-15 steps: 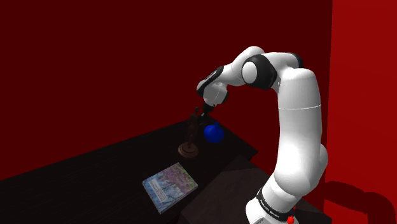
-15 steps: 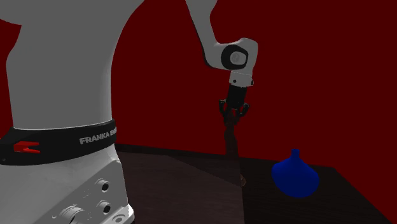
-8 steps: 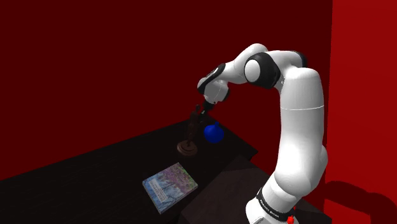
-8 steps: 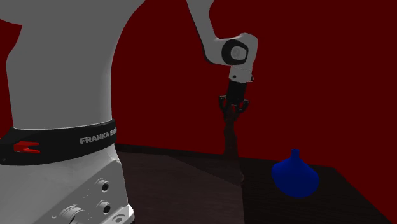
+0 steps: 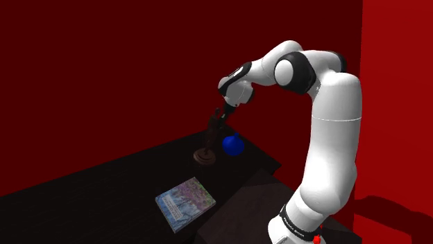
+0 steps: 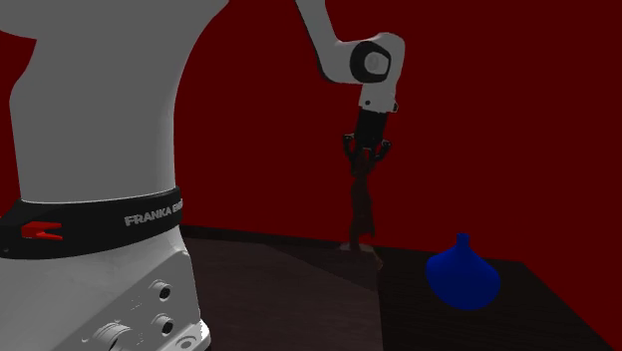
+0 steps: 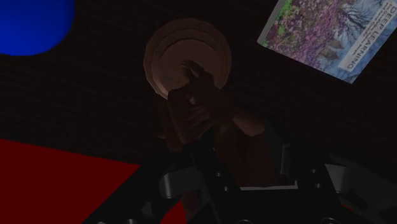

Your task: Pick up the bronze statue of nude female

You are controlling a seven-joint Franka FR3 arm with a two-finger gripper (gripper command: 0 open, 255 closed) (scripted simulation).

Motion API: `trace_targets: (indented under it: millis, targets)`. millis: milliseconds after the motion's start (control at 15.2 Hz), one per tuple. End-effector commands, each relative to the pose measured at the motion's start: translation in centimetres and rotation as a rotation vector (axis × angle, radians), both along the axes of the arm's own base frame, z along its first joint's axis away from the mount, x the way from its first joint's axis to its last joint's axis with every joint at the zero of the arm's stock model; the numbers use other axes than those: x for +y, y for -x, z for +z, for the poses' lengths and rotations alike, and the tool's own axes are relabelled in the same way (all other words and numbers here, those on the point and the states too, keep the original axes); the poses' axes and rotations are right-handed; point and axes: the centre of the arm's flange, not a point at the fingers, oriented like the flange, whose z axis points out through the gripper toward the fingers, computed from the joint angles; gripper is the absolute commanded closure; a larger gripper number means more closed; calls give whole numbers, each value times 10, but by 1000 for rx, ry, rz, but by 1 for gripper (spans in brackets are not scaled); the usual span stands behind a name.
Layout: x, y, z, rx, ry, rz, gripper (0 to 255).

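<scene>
Got the black gripper (image 6: 366, 148) pinched shut on the top end of the dark brown statue (image 6: 360, 204), squeezing it from both sides. Hangs straight down below the fingers, upright, with its round base at the far end from the hand. Can't tell whether that base touches the dark table (image 5: 104, 187) or sits just off it. Just beside the statue, off to one side of the gripper, spotted a blue vase (image 6: 462, 274). Farther out from the gripper, back toward the stand, found a book (image 5: 185, 202) with a flowery cover lying flat. Red walls behind it all.
</scene>
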Motion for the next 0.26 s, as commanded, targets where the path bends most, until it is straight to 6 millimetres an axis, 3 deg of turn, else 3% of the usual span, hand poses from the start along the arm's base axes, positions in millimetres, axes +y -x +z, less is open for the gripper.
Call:
trace_targets:
  millis: [0,198]
  targets:
    - [-1,-2,11,-3,1,0,255]
    - [-1,-2,17,-3,1,0,255]
